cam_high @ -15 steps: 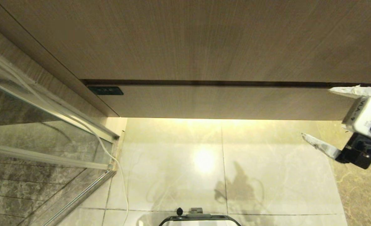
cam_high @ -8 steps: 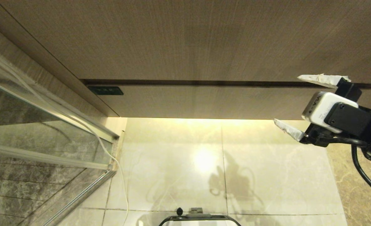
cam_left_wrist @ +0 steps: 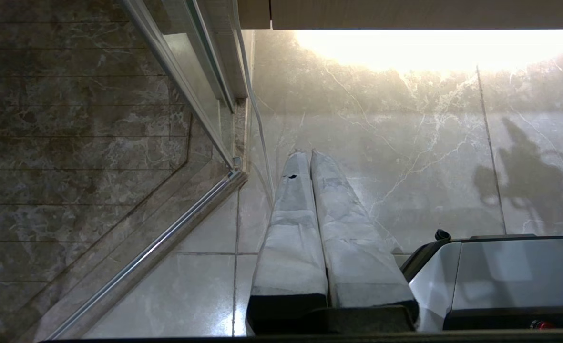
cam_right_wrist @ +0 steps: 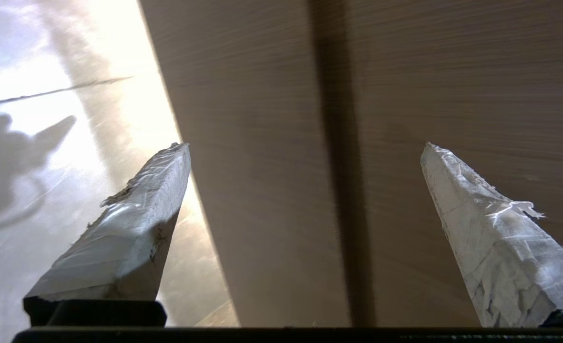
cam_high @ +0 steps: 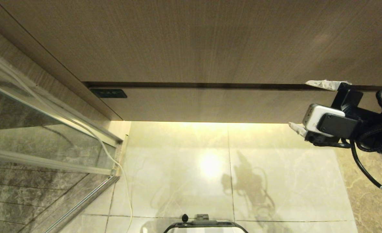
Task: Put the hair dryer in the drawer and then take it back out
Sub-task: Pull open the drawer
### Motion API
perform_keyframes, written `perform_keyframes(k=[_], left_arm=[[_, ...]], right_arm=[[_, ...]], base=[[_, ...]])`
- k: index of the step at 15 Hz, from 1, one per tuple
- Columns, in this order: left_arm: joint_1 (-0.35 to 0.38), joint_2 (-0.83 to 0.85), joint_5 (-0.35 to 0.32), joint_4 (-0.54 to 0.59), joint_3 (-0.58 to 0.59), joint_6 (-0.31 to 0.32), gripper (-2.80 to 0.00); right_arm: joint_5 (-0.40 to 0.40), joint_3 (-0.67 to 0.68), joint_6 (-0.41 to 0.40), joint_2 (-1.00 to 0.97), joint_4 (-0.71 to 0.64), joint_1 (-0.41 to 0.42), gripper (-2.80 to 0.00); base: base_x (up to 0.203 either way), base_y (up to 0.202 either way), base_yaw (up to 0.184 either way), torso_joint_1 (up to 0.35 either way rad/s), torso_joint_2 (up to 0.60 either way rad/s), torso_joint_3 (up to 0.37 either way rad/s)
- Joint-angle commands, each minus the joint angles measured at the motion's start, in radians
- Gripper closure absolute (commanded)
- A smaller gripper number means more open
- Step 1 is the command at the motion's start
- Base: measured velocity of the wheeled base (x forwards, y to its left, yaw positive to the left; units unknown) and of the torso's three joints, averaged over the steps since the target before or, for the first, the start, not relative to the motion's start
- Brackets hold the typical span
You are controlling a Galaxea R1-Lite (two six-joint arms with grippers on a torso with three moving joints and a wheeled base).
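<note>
Cabinetry fills the far half of the head view: a tall plain wood-grain panel sits above the very wide, shallow beige wood-grain drawer, with a dark horizontal gap between them. The drawer front is flush and closed, and a small black label plate sits at its far-left corner. The white hair dryer is in none of the views, so where it lies cannot be told.

Below the drawer spreads a pale glossy marble tile floor, lit brightly from under the cabinet and carrying the arm's shadow. On the left stands a glass shower partition with a metal frame, with darker brown marble tiles beyond it. A thin white cord runs down along the frame to the floor. At the near edge, the top of the robot's dark-rimmed base shows.

The right gripper is at the right end of the drawer front, its tape-wrapped white fingers spread wide and holding nothing; one tip lies at the dark gap above the drawer, the other at the drawer's lower edge. The left gripper hangs low over the floor near the partition's foot, its two wrapped fingers pressed together, empty.
</note>
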State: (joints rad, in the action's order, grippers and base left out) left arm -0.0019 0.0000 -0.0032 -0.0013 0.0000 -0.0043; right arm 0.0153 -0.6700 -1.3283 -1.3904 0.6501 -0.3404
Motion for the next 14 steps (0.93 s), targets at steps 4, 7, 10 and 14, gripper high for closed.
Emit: perform_keyframes(k=[4,7,10,14], left_arm=[[-0.001,0.0,0.0,0.0,0.0,0.0,0.0],[-0.001,0.0,0.0,0.0,0.0,0.0,0.0],[0.0,0.0,0.0,0.0,0.0,0.0,0.0],[0.0,0.0,0.0,0.0,0.0,0.0,0.0]], right_arm=[[0.0,0.004,0.014,-0.011,-0.144,0.001,-2.8],[0.007,-0.018,0.038,-0.054,-0.163,0.001,-2.8],[0.014,-0.064,0.065,-0.109,-0.171,0.001,-2.8],[0.014,-0.168,0.113,-0.207,-0.179,0.001,-2.8]], base=[[0.0,0.0,0.0,0.0,0.0,0.0],[0.0,0.0,0.0,0.0,0.0,0.0],[0.0,0.0,0.0,0.0,0.0,0.0],[0.0,0.0,0.0,0.0,0.0,0.0]])
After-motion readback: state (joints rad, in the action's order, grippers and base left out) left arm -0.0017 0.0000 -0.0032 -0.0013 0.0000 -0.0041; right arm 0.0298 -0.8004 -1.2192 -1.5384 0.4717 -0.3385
